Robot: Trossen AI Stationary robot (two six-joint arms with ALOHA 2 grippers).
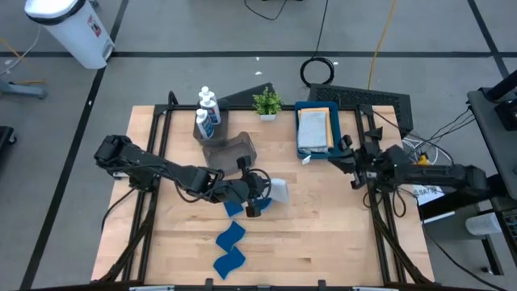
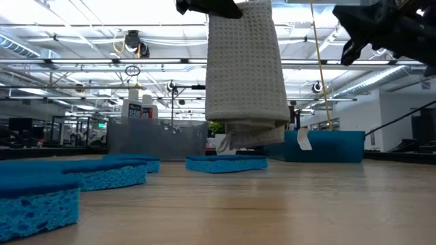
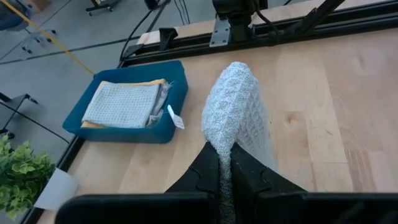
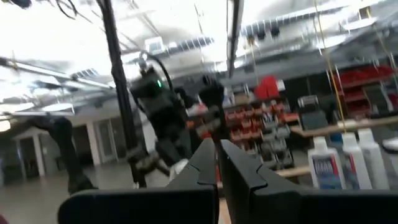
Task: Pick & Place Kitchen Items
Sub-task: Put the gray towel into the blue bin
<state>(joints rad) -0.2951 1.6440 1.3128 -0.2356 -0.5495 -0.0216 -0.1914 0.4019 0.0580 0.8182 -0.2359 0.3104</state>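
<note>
Grey waffle-weave cloth (image 2: 245,68) hangs folded and clear of the worktop (image 1: 323,234), pinched at its top edge by the left gripper (image 3: 225,163), jaws closed on the fabric. Landmark: blue tray (image 1: 303,152) at the far right of the worktop. The cloth hangs out over mid-worktop on the near-left side of the tray, well apart from it. The tray already carries a folded grey cloth (image 3: 121,102) lying on an orange one (image 3: 152,82). Step in hand, as judged: carry phase of a pick-and-place, cloth lifted and not yet delivered. Next move probably calls for holding the cloth still while the right gripper opens and comes over to it, likely to take it. Blue sponges (image 1: 230,238) lie on the worktop, farther from the tray than the cloth. White bottles (image 1: 207,109) stand well left of the tray, the potted plant (image 1: 267,103) just beside it on that side. Right gripper (image 1: 355,166) is moving by the tray's near right corner, jaws closed and empty.
</note>
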